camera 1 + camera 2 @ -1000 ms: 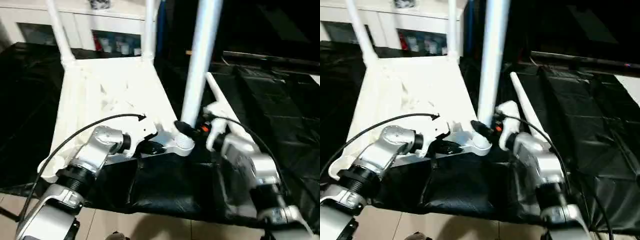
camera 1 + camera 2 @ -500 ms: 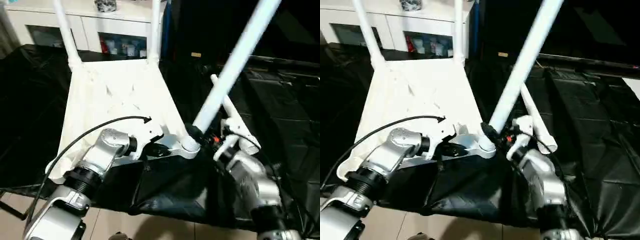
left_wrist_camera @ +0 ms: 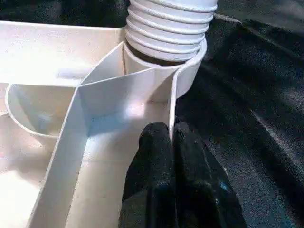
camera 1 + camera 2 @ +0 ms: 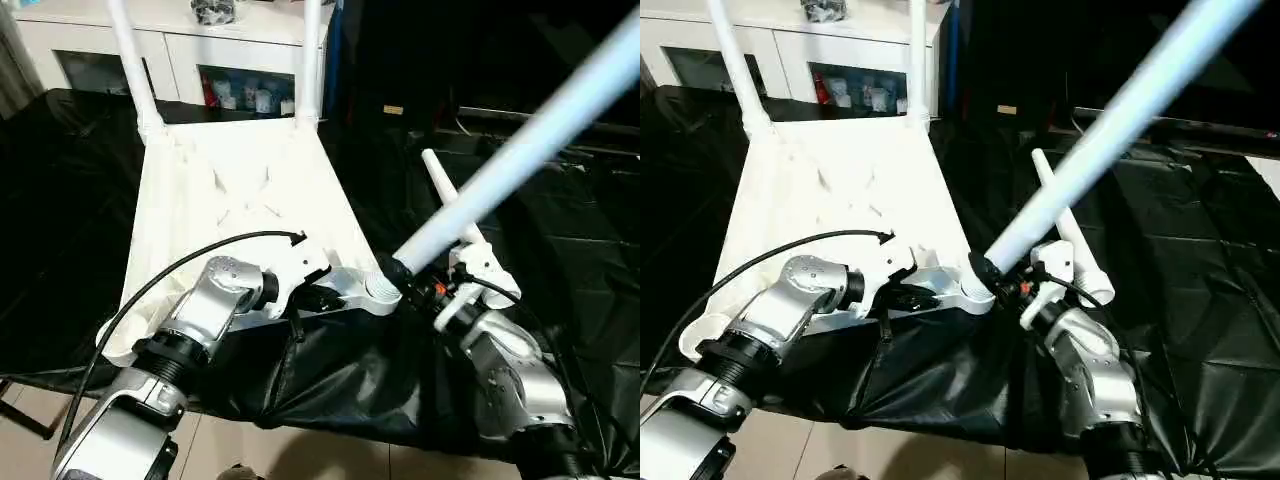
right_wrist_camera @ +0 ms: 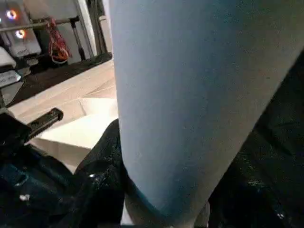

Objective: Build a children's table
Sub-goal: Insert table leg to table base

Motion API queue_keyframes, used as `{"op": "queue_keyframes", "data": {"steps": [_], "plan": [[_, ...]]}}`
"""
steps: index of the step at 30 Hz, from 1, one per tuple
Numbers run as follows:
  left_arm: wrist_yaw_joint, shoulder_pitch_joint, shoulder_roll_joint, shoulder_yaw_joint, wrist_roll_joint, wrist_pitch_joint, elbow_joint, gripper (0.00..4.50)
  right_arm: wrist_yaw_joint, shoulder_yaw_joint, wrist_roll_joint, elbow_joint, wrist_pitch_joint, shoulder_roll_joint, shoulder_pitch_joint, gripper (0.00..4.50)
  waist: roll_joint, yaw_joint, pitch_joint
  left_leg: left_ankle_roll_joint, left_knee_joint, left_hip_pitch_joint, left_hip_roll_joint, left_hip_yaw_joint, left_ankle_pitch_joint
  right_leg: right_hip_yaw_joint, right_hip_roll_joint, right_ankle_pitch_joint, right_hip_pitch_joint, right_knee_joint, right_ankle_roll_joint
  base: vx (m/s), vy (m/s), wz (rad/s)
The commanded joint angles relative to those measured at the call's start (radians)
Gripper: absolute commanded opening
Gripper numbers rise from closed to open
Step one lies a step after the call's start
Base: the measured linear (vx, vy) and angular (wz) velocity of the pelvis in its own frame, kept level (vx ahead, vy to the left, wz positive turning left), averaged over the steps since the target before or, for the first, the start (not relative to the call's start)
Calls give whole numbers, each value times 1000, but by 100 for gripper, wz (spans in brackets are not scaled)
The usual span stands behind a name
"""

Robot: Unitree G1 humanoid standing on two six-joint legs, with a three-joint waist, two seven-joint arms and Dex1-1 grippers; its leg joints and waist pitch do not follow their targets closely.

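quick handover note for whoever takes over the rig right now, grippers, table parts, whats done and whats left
Left gripper: shut, pinching a rib wall of the tabletop beside the near right corner socket.
Right gripper: shut on the third leg near its threaded base; that leg leans steeply to the right at the socket and is not seated straight.
Done: two far legs stand upright in their sockets.
Left: straighten and seat the third leg, then fit the spare leg lying on the black sheet.
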Motion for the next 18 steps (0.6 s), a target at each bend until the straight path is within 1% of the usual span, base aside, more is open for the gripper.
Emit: {"op": "queue_keyframes", "data": {"steps": [1, 2, 3, 4, 5, 6, 7, 8, 9, 11, 12, 13, 14, 15, 16, 18], "plan": [[31, -22, 11, 19, 11, -7, 19, 0, 1, 22, -54, 41, 41, -30, 26, 189, 0, -3, -47, -6, -85, 12, 24, -9, -352, 36, -63, -382, 27, -98, -149, 0, 0, 0], [24, -24, 13, 16, 11, -11, 20, 0, 6, 34, -66, 45, 47, -41, 20, 189, 4, -4, -46, -9, -85, 13, 23, -9, -360, 35, -61, -388, 27, -100, -147, 0, 0, 0], [24, -24, 13, 16, 11, -11, 20, 0, 6, 34, -66, 45, 47, -41, 20, 189, 2, -5, -46, -9, -85, 13, 23, -9, -363, 35, -61, -391, 28, -99, -146, 0, 0, 0], [8, -29, 16, 9, 12, -22, 22, 0, 32, 61, -89, 55, 66, -64, 3, 189, 7, -4, -46, -10, -85, 15, 23, -10, -367, 35, -61, -397, 26, -100, -146, 0, 0, 0], [3, -30, 18, 6, 13, -24, 21, 0, 44, 71, -98, 59, 70, -73, -4, 189, 3, -7, -46, -11, -85, 12, 22, -9, -366, 35, -60, -399, 29, -101, -142, 0, 0, 0], [-8, -34, 20, 0, 15, -28, 23, 0, 66, 90, -111, 67, 77, -87, -17, 189, 4, -5, -46, -11, -84, 15, 22, -9, -367, 35, -60, -398, 27, -101, -143, 0, 0, 0], [-18, -36, 23, -5, 17, -33, 24, 0, 82, 103, -119, 74, 81, -96, -27, 189, 3, -7, -46, -11, -85, 13, 22, -9, -363, 35, -60, -393, 29, -100, -143, 0, 0, 0], [-28, -39, 26, -11, 20, -38, 26, 0, 98, 115, -127, 87, 81, -103, -40, 189, 5, -8, -47, -9, -84, 13, 22, -9, -361, 36, -60, -389, 27, -101, -145, 0, 0, 0], [-36, -43, 29, -16, 23, -42, 29, 0, 112, 124, -132, 104, 83, -107, -57, 189, 6, -9, -48, -9, -84, 12, 21, -9, -358, 35, -60, -382, 29, -99, -148, 0, 0, 0], [-57, -47, 34, -27, 26, -52, 30, 0, 144, 147, -147, 142, 84, -116, -93, 189, 1, -14, -49, -5, -82, 11, 21, -8, -350, 34, -59, -360, 30, -95, -162, 0, 0, 0], [-67, -48, 36, -31, 27, -55, 30, 0, 160, 158, -153, 153, 87, -123, -106, 189, 0, -15, -48, -5, -83, 11, 22, -8, -345, 35, -59, -356, 30, -95, -164, 0, 0, 0], [-73, -49, 38, -34, 28, -58, 29, 0, 174, 167, -156, 154, 93, -130, -112, 189, 1, -19, -47, -4, -83, 10, 23, -7, -343, 35, -59, -344, 31, -94, -173, 0, 0, 0], [-95, -47, 43, -42, 27, -63, 21, 0, 212, 188, -162, 151, 106, -147, -124, 189, -9, -21, -48, 0, -82, 10, 23, -6, -342, 34, -58, -344, 31, -94, -173, 0, 0, 0], [-107, -46, 47, -45, 26, -66, 16, 0, 231, 199, -165, 148, 113, -156, -129, 189, -6, -19, -48, 3, -83, 10, 23, -8, -335, 33, -59, -349, 33, -93, -174, 0, 0, 0], [-130, -40, 53, -50, 20, -70, 2, 0, 265, 212, -163, 148, 121, -165, -136, 189, -6, -20, -48, 6, -82, 10, 23, -7, -331, 34, -59, -346, 32, -93, -175, 0, 0, 0], [-147, -36, 57, -52, 16, -74, -7, 0, 288, 219, -162, 149, 125, -171, -141, 189, -3, -18, -49, 9, -80, 13, 25, -5, -325, 37, -60, -326, 30, -91, -183, 0, 0, 0]]}}
